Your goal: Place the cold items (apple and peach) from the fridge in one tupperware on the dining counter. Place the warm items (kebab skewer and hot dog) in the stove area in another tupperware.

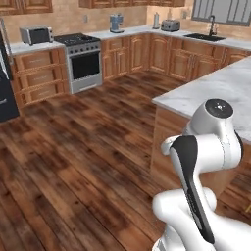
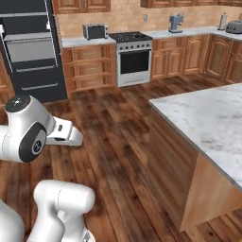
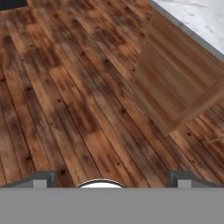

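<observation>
The black fridge (image 2: 33, 52) stands at the far left, by the wall cabinets. The silver stove (image 1: 83, 59) with its black burner top (image 2: 131, 37) sits in the back counter run. The dining counter (image 1: 215, 88) is the marbled slab on a wooden base (image 2: 208, 118) to my right. In the hand view my gripper (image 3: 111, 181) is open over the wooden floor, with nothing between its fingertips (image 3: 41, 179), and the counter's wooden side (image 3: 175, 83) lies ahead and to the right. The apple, peach, kebab skewer, hot dog and tupperwares are out of view.
A silver toaster oven (image 1: 37, 34) sits left of the stove, and a coffee machine (image 1: 116, 22), a toaster (image 1: 170, 24) and a sink (image 1: 203, 37) stand along the back counter. Open wooden floor (image 1: 73, 147) stretches between me, the fridge and the stove.
</observation>
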